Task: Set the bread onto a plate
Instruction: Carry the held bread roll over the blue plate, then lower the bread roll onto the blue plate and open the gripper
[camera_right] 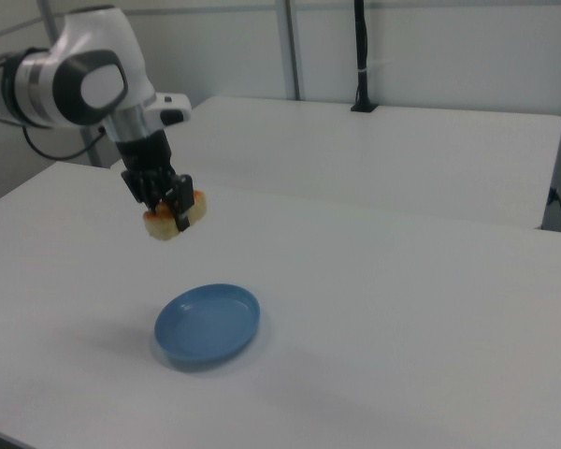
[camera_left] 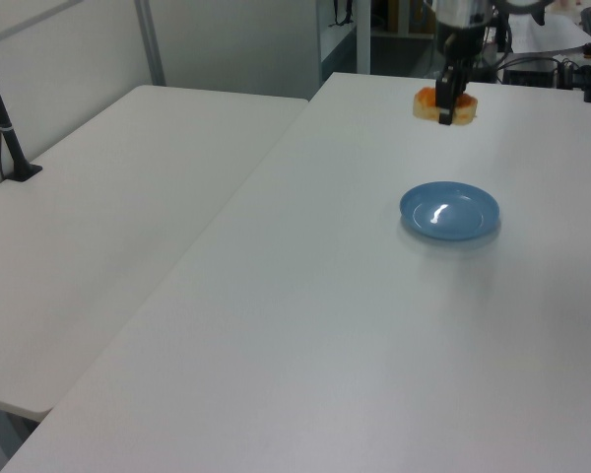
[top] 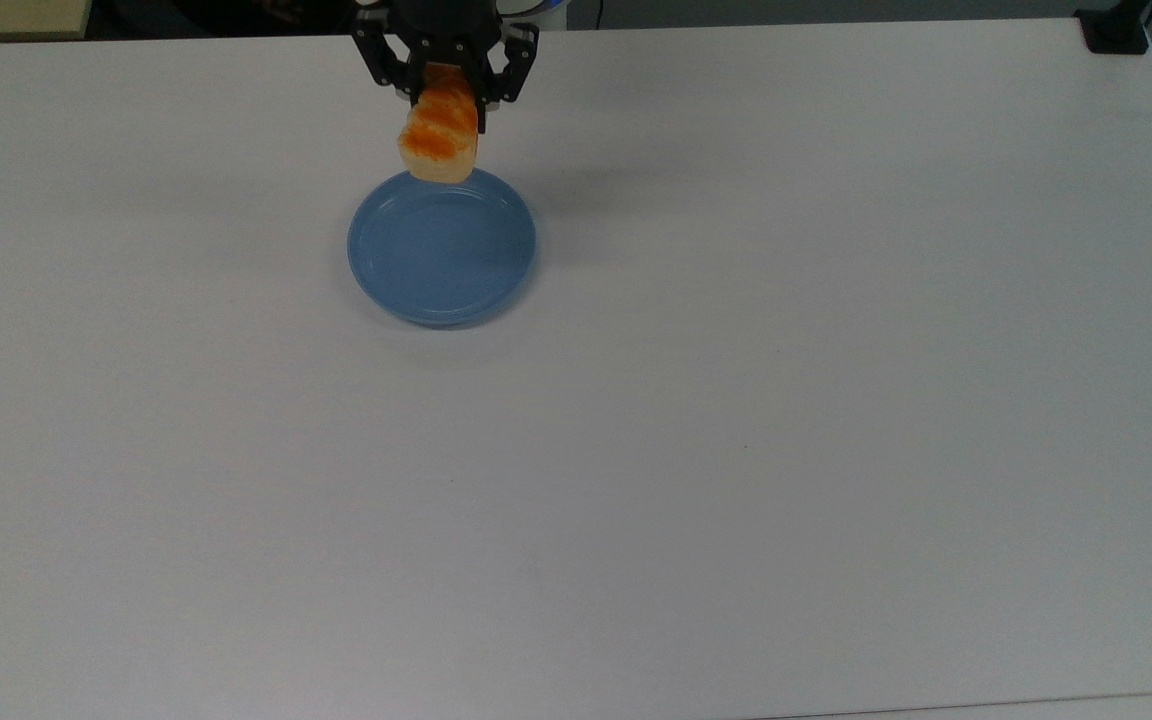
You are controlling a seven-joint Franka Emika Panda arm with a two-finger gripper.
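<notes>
Right view tells it best: the gripper has its fingers clamped across the middle of the bread, carried clear above the counter. The plate sits lower and nearer the camera, so I'd guess forward and down comes next. Top view has the loaf's long axis running near-to-far, its near end overlapping the plate's far rim, but hides the height gap; left view shows that gap plainly.

Arm: cut off by the top view's upper edge just above the black two-finger claw.
Loaf: the small orange-glazed cream bread has its upper end hidden between the claw's fingers.
Desk: the white flat desk runs past the top view's edges.
</notes>
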